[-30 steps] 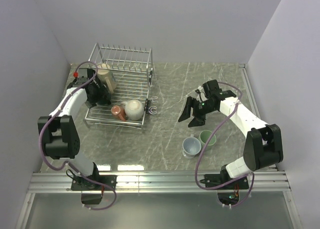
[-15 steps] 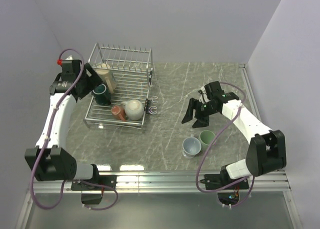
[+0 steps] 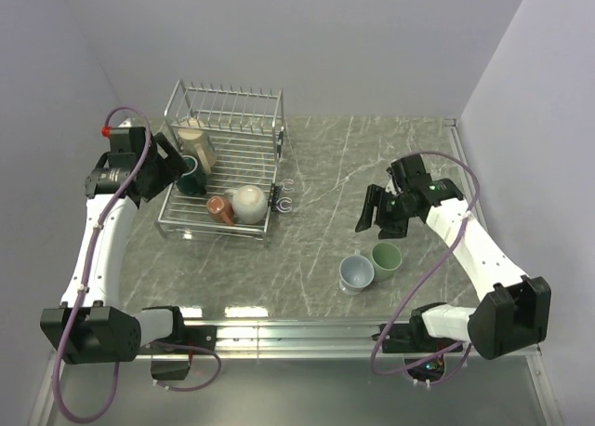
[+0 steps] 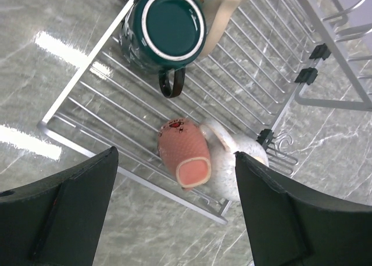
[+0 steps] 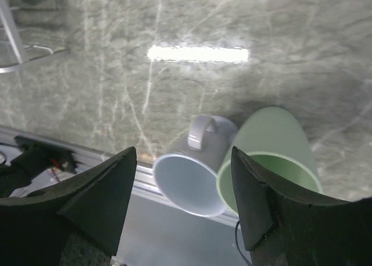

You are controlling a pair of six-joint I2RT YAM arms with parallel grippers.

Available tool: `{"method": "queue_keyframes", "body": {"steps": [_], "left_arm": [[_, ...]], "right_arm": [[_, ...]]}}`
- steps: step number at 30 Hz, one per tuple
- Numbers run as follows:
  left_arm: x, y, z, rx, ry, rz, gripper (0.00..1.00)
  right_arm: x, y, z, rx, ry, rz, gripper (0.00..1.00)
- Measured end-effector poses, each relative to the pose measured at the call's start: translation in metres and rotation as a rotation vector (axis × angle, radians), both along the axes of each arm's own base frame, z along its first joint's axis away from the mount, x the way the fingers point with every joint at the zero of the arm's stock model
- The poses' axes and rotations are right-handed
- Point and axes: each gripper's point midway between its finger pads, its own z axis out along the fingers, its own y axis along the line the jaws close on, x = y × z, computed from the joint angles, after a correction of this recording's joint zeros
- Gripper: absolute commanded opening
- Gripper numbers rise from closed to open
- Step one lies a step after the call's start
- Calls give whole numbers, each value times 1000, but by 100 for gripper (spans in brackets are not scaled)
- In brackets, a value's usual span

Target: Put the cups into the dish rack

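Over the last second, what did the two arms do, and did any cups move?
The left tool, which was down at the dark green mug in the dish rack, pulled back leftward, open and empty; the mug stands upside down there. The right tool swung right and nearer, toward the light blue-grey mug and pale green mug. Nothing else moved.

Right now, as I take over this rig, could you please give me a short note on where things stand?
Grippers: the left gripper is open and empty, above the left side of the rack. The right gripper is open and empty, above the table just beyond the two loose mugs.
In the rack: tan mug, dark green mug, red-brown mug on its side, cream mug.
On the table: blue-grey mug and pale green mug, side by side.
Done: four of six loaded.
Left: the two on the table; the right arm is nearer to them.
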Motion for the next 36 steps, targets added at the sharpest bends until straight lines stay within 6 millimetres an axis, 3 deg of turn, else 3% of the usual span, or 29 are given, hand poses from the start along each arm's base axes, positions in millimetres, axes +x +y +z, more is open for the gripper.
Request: {"method": "queue_keyframes", "body": {"steps": [7,16,22,25,26,36], "left_arm": [[-4,0,-4,-6,19,4,87],[-5,-1,-4,-11,24,10,87],[-6,-1,-4,-12,22,10,86],[-8,-2,-3,-18,20,8,85],[-9,-2,-3,-20,19,6,85],[-12,-5,-3,-30,26,-4,84]], "right_arm": [[-12,-6,-2,-38,5,-11,73],[-38,-3,-30,-54,84,5,72],[-43,1,-47,-50,121,15,38],[-35,5,-45,-33,86,19,16],[-31,5,-45,-36,71,19,0],[-25,-1,-41,-82,61,11,0]]}}
